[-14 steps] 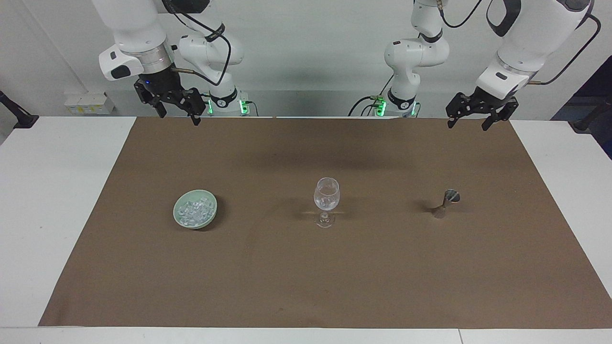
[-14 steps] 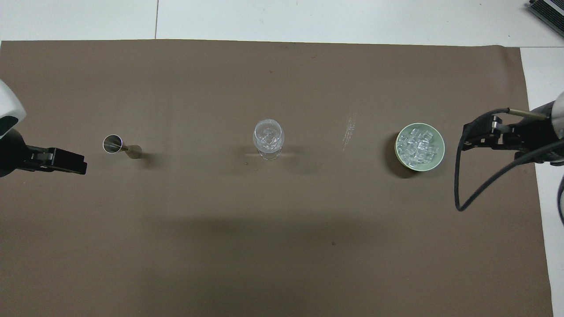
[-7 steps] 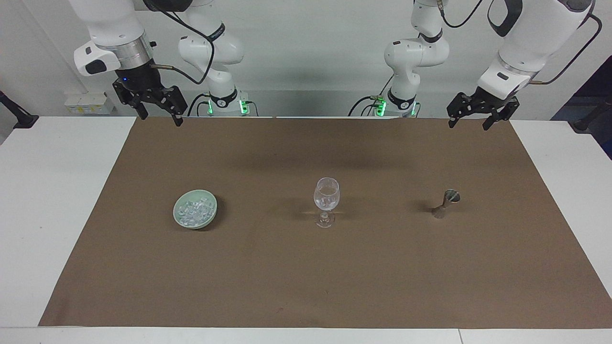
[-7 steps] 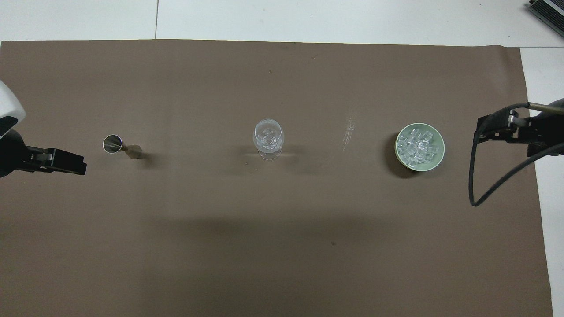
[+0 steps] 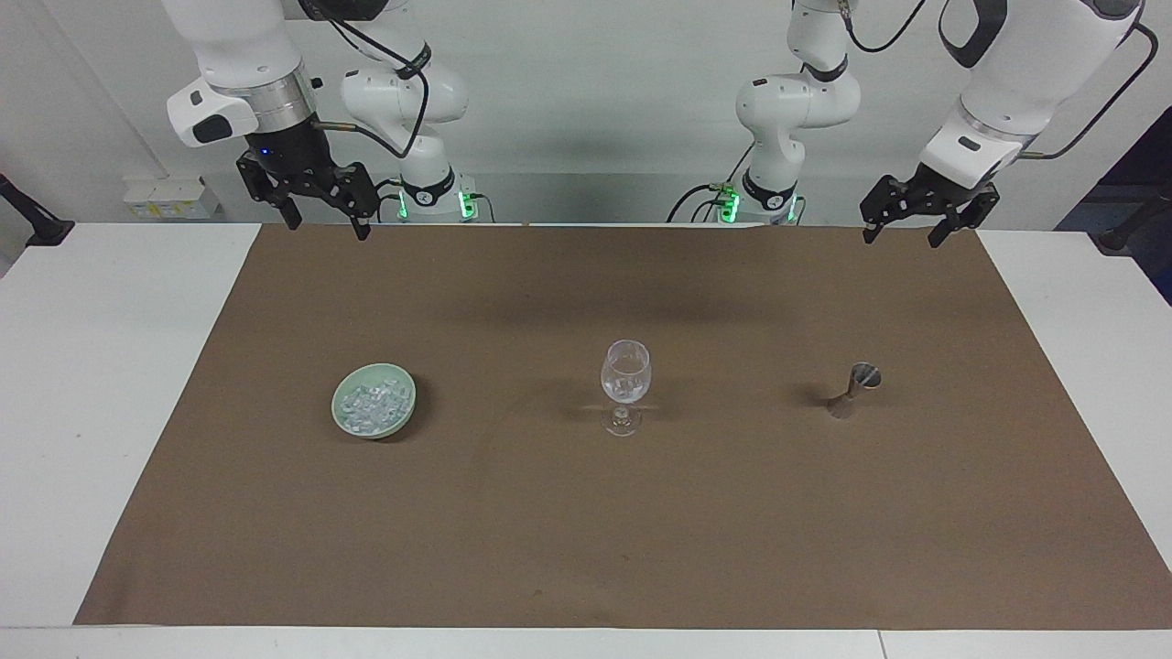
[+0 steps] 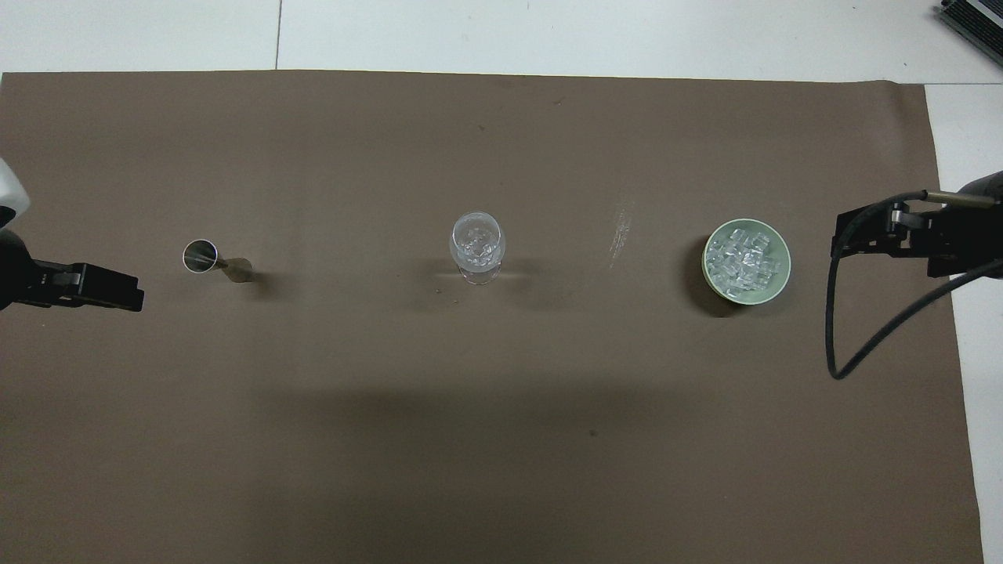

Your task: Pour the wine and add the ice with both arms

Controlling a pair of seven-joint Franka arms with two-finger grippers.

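Both grippers raised, spread and empty; three vessels in a row along the middle of the brown mat.

Heap of small clear glassy ice cubes [image 5: 371, 405] lying in a pale green round bowl [image 5: 401, 416] toward the right arm's end of the brown paper mat [image 5: 586, 531]; a few more cubes visible inside the clear stemmed wine glass [image 5: 624, 384] standing upright at mid-mat; small steel double-cone jigger [image 5: 855, 388] tilted toward the left arm's end, well apart from the glass. Right black clawed gripper [image 5: 322, 220] hanging over its own end of the mat, fingers apart, grasping nothing. Left black clawed gripper [image 5: 901, 232] likewise over its own end, released. Nothing between either gripper and the vessels.
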